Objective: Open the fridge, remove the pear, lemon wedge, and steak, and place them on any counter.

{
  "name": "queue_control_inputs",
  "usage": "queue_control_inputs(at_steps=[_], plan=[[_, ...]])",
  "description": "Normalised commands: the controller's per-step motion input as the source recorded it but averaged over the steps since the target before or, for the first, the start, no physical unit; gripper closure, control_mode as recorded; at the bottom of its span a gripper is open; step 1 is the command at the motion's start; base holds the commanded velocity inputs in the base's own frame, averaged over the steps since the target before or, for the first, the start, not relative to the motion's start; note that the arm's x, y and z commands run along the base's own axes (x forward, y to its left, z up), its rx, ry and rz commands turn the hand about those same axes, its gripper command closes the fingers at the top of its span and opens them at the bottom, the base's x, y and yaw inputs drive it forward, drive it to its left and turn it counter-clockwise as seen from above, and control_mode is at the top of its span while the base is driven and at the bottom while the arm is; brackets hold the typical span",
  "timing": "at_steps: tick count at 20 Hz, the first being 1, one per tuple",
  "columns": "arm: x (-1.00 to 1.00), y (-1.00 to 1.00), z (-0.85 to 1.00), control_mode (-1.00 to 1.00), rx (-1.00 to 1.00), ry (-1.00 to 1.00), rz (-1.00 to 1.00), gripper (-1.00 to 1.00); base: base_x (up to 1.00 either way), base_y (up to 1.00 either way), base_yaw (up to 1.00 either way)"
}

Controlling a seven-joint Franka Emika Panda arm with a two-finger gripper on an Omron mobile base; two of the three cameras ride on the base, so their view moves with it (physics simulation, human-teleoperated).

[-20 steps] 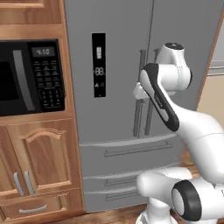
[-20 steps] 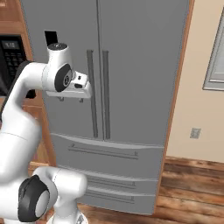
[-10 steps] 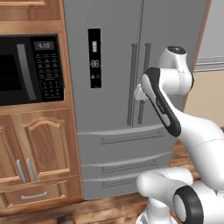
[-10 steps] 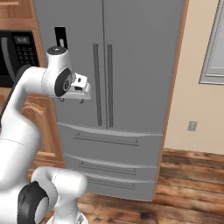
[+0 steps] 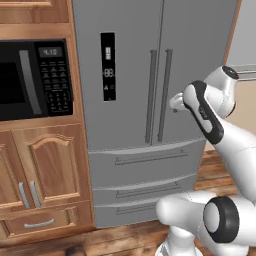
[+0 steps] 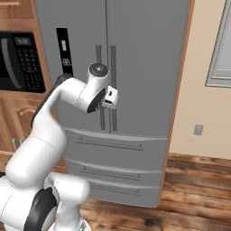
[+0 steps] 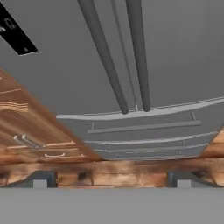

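**Fridge doors shut, arm poised at the handles**

The job has barely begun. The fridge stands with both upper doors closed and its drawers pushed in, so the pear, the lemon wedge and the steak, presumably inside, cannot be seen. By my reading, everything is left to do: pull a door open, take out the three items one at a time, and set each on a counter.

The fridge sits just right of the microwave, with wooden cabinets below that oven. Its two bar handles run down either side of the seam between the doors, right of the black display panel.

The arm rises from the base in front of the fridge's drawers, bends at the elbow and brings its wrist up level with the handles. The claw points down towards the floor, near the handles but not touching them. Seen from the hand, the handles lie above the two fingertips, which stand wide apart with nothing between them.
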Motion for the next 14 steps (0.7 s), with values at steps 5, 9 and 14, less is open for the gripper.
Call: queue_control_inputs(at_steps=[5, 9, 14], plan=[[0.81, 0.0, -0.02, -1.0, 0.09, -0.17, -0.22, -1.0, 0.0, 0.0, 0.0], [0.84, -0.03, 0.0, -1.0, 0.1, -0.04, -0.18, -1.0, 0.0, 0.0, 0.0], [0.77, -0.08, 0.0, -1.0, 0.13, 0.0, -0.08, -1.0, 0.0, 0.0, 0.0]])
